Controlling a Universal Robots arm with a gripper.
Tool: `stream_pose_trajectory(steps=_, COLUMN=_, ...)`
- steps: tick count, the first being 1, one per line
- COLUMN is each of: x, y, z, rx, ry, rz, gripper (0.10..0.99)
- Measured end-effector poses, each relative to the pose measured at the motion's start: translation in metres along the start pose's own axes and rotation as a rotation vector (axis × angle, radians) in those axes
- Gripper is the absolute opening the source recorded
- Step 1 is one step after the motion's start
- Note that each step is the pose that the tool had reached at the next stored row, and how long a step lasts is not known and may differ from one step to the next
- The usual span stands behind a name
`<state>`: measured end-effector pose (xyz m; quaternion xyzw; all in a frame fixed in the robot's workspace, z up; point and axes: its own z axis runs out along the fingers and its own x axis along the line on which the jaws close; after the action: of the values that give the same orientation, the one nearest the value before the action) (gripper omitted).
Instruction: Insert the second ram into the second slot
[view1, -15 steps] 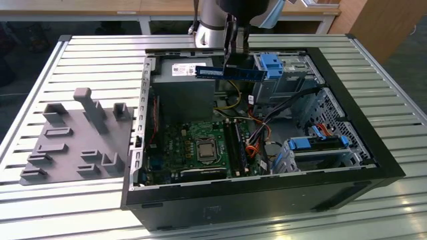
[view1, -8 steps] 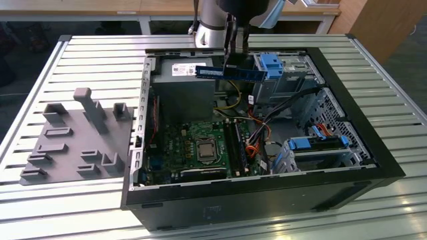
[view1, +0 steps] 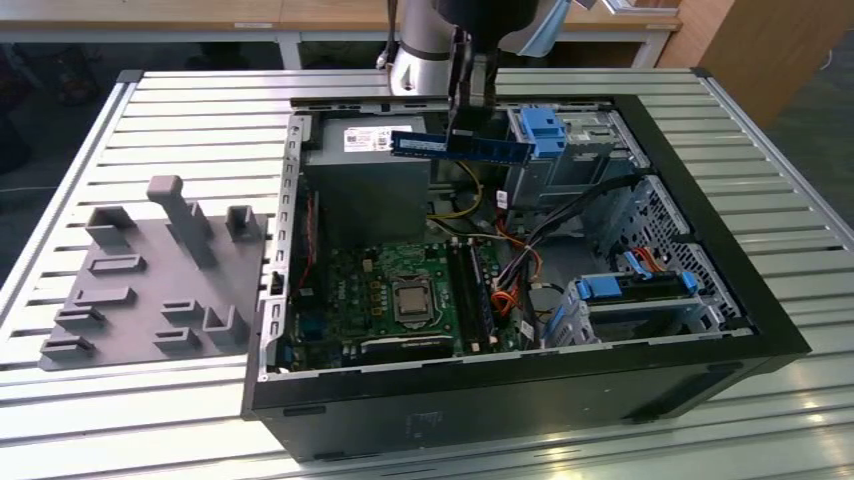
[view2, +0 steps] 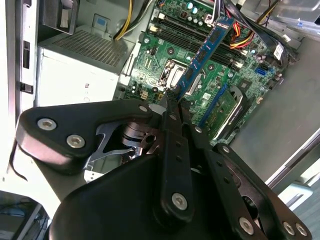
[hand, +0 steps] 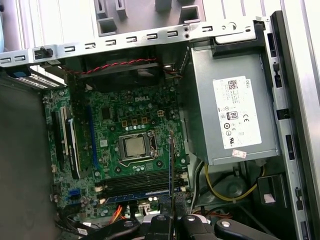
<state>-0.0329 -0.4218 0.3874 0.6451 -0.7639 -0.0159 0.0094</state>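
My gripper (view1: 469, 122) hangs over the back of the open computer case (view1: 747, 300), shut on the second ram (view1: 461, 147), a thin dark blue stick with a pale label. It holds the stick level, well above the motherboard (view1: 360, 290). In the second wrist view the ram (view2: 206, 52) juts out from the fingertips of the gripper (view2: 173, 96) over the board. The first wrist view shows the ram (hand: 171, 157) edge-on beyond the gripper (hand: 172, 202). The long memory slots (view1: 474, 290) (hand: 135, 184) (view2: 195, 27) lie beside the processor socket (view1: 411, 300).
A grey power supply (view1: 367, 160) (hand: 230, 120) fills the case's back corner beside the gripper. Bright blue drive brackets (view1: 545, 130) (view1: 641, 285) and loose cables (view1: 521, 255) crowd the exterior view's right. A grey fixture plate (view1: 147, 280) lies outside the case on the slatted table (view1: 200, 100).
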Motion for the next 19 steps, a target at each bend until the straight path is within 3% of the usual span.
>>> stream_pose_trajectory(steps=19, x=0.0000, y=0.0000, z=0.0000, rx=0.000, ry=-0.0013, rz=0.046, gripper=0.137)
